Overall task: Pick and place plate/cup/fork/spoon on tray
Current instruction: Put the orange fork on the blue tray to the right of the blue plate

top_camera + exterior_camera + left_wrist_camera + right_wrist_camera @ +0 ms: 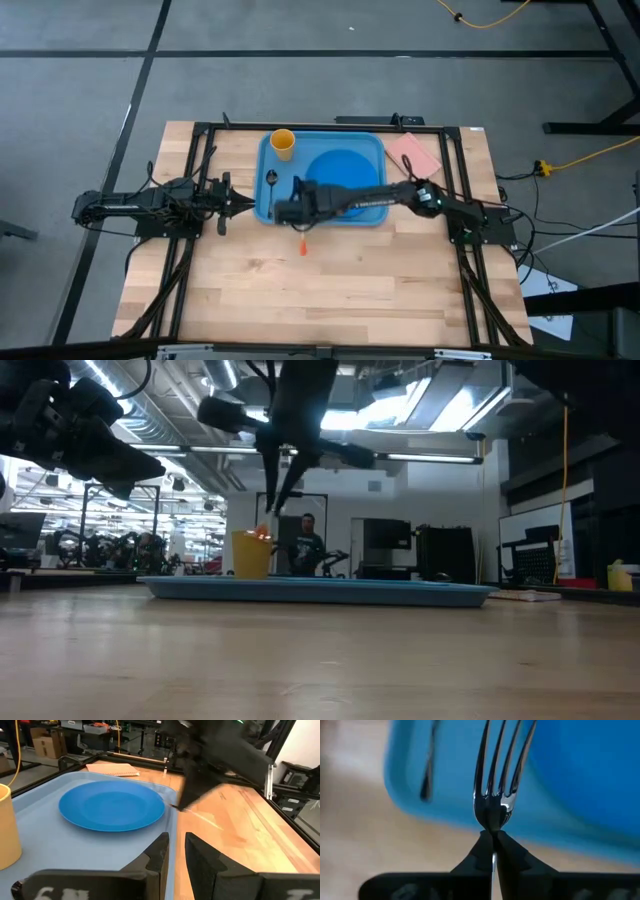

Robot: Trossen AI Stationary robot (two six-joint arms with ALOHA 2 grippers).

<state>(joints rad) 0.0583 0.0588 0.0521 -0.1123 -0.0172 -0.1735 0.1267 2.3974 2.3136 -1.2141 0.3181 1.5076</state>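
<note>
The light-blue tray lies at the table's far middle. On it are the blue plate, the yellow cup in its far left corner and the dark spoon by its left rim. My right gripper reaches across the tray's near left corner, shut on the fork, whose orange handle sticks out toward the table's near edge. My left gripper hovers left of the tray, empty, with a narrow gap between its fingers. My right gripper pinches the fork's neck, just below the tines, between its two fingertips. The fingers come from above and lie across the fork. The fork is lifted clear, its tines over the tray's near left rim; the fingers hide the handle in the right wrist view.
A pink pad lies off the tray's far right corner. A black frame rings the work area. Bare wood lies between the tray and the near edge. In the low view a person stands far behind the table.
</note>
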